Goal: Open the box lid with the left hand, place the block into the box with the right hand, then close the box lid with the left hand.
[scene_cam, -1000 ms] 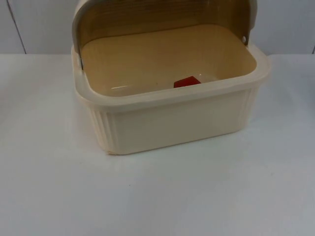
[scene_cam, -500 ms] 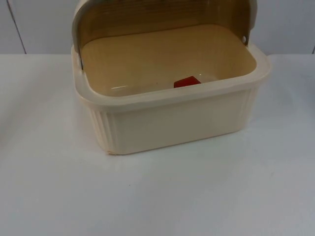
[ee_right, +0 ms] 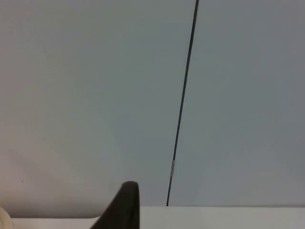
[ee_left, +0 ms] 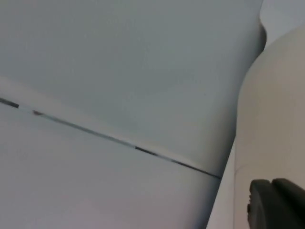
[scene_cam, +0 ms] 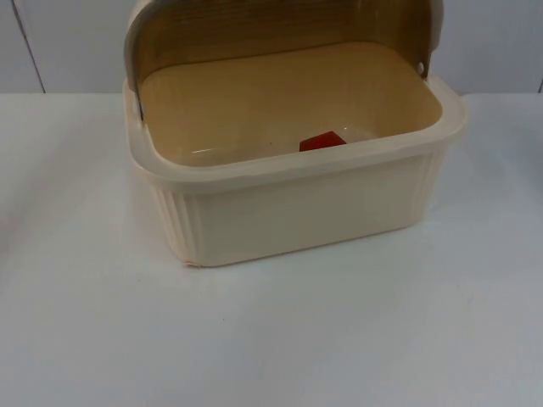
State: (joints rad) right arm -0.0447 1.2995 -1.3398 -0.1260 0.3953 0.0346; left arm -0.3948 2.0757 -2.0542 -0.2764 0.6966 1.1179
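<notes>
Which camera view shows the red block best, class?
The top view. It looks down into the open box, where the red block lies on the floor behind the front wall. The left wrist view catches a cream curved side, seemingly the box's; the right wrist view faces the grey partition wall.

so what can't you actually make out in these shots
- Red block: in the top view the cream box's front rim covers its lower part, so its full shape is unknown.
- Lid: its top is cut off by the top view's edge.
- Left gripper: two black fingertips, closed together, beside the box; the rest is out of view.
- Right gripper: one fingertip before the grey partition wall; open or shut is unclear.
</notes>
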